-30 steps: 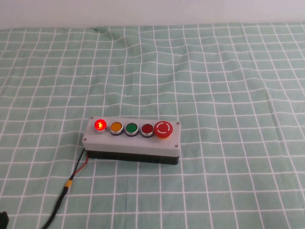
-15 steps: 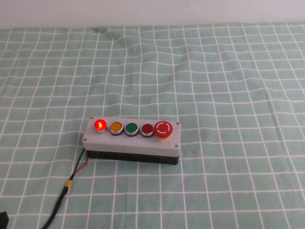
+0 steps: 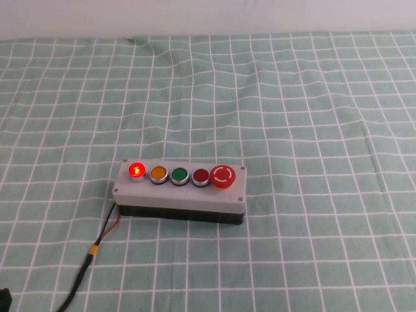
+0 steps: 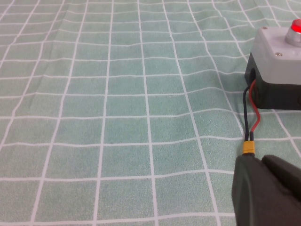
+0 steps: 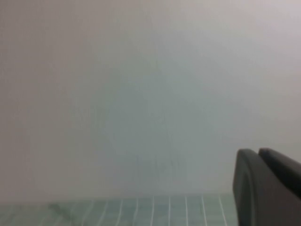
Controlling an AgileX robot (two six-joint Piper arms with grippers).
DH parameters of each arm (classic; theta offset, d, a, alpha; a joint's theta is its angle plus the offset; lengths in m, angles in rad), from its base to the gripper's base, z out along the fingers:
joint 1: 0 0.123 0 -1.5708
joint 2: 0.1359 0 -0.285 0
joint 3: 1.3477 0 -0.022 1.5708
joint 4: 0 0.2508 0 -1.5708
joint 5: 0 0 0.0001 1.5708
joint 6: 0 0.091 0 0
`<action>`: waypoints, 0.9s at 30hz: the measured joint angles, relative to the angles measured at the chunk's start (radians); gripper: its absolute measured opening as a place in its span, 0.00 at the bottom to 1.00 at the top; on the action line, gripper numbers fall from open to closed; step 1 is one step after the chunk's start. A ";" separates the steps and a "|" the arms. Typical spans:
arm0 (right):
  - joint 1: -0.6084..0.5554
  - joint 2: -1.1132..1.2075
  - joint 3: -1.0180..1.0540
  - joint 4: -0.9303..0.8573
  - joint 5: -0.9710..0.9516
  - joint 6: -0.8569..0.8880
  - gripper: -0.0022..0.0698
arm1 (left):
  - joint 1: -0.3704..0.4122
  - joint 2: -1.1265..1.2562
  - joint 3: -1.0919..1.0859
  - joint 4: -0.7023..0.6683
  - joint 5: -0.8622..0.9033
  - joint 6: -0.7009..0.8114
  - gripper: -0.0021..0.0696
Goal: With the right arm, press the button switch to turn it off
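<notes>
The button switch (image 3: 180, 195), a light-grey box on a black base, lies on the green checked cloth. Its red lamp (image 3: 136, 170) is lit. Beside the lamp come the orange (image 3: 158, 174), green (image 3: 179, 175) and red (image 3: 200, 175) buttons, then the large red mushroom button (image 3: 223, 175). Its red-black cable (image 3: 104, 231) runs toward the front left. My left gripper (image 4: 260, 161) is shut and empty, low over the cloth just short of the cable's yellow connector (image 4: 248, 148); the box end (image 4: 277, 61) lies beyond. My right gripper (image 5: 257, 153) is shut, faces the pale wall, and is outside the high view.
The green checked cloth (image 3: 292, 130) covers the table, with creases at the back. A pale wall (image 3: 208, 16) stands behind the far edge. A small black part (image 3: 3, 299) shows at the front left corner.
</notes>
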 joint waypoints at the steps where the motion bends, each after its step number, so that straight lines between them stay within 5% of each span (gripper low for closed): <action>1: 0.000 0.033 -0.015 -0.002 0.042 -0.003 0.01 | 0.000 0.000 0.000 0.000 0.000 0.000 0.02; 11: 0.000 0.322 -0.031 0.175 0.272 -0.031 0.01 | 0.000 0.000 0.000 0.000 0.000 0.000 0.02; 19: 0.002 0.639 -0.125 0.371 0.467 -0.407 0.01 | 0.000 0.000 0.000 0.000 0.000 0.000 0.02; 27: 0.174 0.969 -0.357 0.410 0.489 -0.489 0.01 | 0.000 0.000 0.000 0.000 0.000 0.000 0.02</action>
